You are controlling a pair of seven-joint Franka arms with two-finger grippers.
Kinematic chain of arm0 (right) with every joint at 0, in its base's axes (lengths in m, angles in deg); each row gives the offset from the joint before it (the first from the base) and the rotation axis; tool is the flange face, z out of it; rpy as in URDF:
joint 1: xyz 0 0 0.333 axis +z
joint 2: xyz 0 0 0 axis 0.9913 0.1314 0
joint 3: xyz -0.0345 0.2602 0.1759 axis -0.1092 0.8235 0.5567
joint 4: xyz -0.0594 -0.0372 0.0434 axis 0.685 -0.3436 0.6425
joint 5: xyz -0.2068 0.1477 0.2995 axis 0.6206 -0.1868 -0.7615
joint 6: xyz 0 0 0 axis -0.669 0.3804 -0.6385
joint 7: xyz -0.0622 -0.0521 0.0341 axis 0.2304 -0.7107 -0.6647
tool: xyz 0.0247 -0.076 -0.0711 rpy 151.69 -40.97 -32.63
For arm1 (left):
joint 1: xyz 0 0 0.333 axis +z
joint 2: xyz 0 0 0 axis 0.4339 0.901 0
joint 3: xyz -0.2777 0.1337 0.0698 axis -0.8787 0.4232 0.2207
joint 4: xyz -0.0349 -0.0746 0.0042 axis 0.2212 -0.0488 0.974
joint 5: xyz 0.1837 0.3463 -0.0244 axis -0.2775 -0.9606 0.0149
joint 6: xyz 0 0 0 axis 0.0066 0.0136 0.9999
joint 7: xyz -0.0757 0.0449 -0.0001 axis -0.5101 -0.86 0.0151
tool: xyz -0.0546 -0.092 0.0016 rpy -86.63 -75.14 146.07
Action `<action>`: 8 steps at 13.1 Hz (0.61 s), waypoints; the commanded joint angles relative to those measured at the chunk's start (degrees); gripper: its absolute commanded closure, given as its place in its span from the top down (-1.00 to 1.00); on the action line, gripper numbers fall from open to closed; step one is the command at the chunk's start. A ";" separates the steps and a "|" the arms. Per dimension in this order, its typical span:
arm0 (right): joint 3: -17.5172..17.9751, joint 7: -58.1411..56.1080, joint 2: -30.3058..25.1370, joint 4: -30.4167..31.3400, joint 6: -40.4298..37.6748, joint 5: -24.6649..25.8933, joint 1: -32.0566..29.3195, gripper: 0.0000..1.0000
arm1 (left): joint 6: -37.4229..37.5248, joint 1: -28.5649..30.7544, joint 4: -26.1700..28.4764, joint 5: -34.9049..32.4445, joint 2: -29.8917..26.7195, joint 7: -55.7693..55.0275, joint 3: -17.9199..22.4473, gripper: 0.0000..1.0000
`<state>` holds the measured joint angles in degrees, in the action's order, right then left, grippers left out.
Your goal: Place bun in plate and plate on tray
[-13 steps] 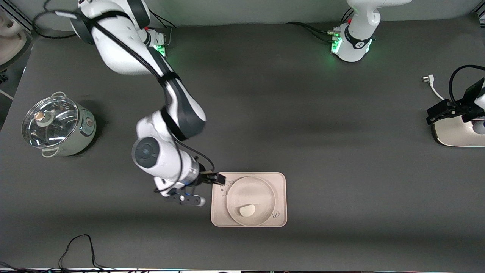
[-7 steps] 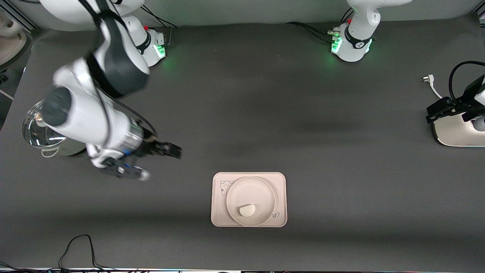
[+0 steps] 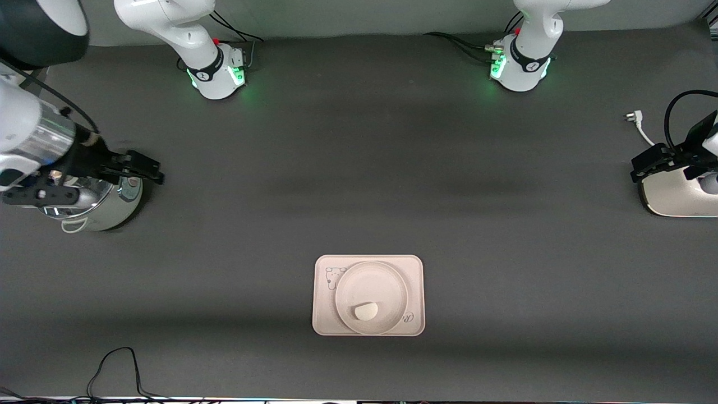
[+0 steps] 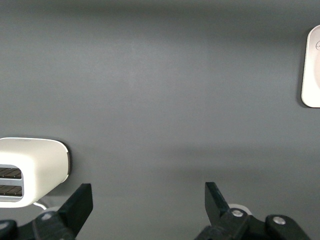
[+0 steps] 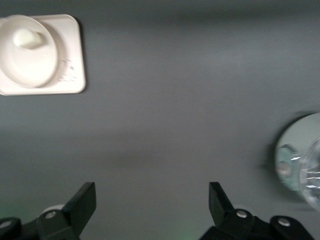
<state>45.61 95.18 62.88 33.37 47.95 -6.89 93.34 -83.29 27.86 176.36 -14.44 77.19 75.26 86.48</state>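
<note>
bun [image 3: 366, 310]: off-white, in plate [image 3: 387, 280] | plate: round, on tray [image 3: 324, 320]

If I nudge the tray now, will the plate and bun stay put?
Probably mostly. The plate sits flat inside the tray, but both look smooth, so it may slide. The bun lies loose by the plate's rim; its flat edge should limit rolling.

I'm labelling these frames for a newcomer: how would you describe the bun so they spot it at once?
Find the rectangular tray on the dark table, toward the front camera. A round plate sits on it, and the bun lies in the plate near its nearer rim. It is the only small, off-white half-moon lump there.
</note>
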 commanded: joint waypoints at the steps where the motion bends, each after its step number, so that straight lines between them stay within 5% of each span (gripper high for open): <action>1: 1.63 -5.08 -3.62 4.97 0.06 2.90 -4.19 1.00 | 0.65 -0.56 -0.43 -0.06 -0.29 -0.37 0.28 1.00; 8: -1.89 -8.34 -4.07 7.01 1.82 3.26 -5.09 1.00 | 0.47 -0.39 -0.43 0.03 -0.03 -0.19 0.28 1.00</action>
<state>43.95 88.58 60.41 38.08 48.31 -4.80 88.41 -83.29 27.86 176.36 -14.41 77.24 75.26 86.51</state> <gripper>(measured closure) 0.000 0.000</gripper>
